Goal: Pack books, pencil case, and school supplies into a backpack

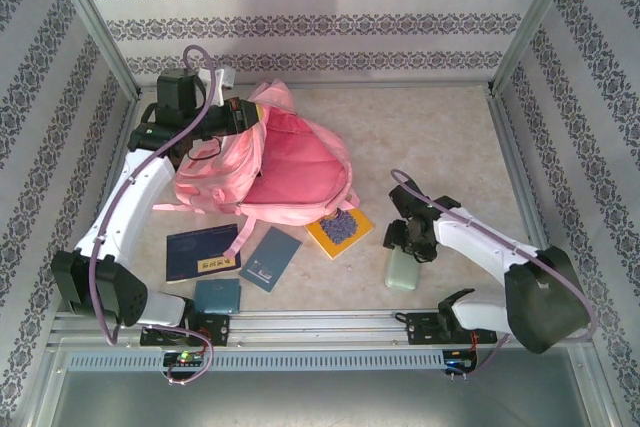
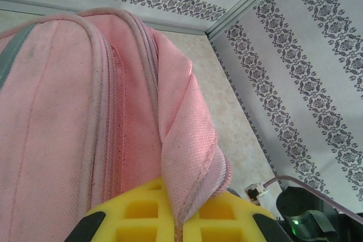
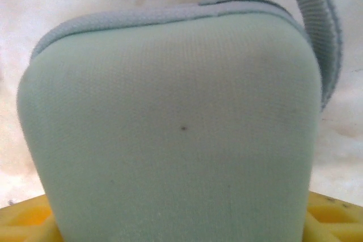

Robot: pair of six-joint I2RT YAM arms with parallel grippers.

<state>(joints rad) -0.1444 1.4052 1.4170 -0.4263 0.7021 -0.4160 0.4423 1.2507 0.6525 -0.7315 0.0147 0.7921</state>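
The pink backpack [image 1: 290, 162] lies open at the back left, its mouth facing right. My left gripper [image 1: 245, 112] is shut on a fold of the backpack [image 2: 68, 111] rim, pinched between the yellow pads [image 2: 136, 213]. Near the front right lies the pale green pencil case [image 1: 402, 269], and my right gripper [image 1: 408, 239] is closing on its far end. The pencil case [image 3: 176, 117] spans the gap between the yellow pads [image 3: 334, 219]. Books lie in front of the backpack: a navy one [image 1: 203, 252], a teal one [image 1: 270, 258], a small teal one [image 1: 216, 295] and a yellow one [image 1: 339, 230]. The school supplies are in view.
Patterned walls [image 1: 300, 17] close in the table on three sides. A metal rail [image 1: 320, 325] runs along the near edge by the arm bases. Bare tabletop [image 1: 430, 137] lies right of the backpack.
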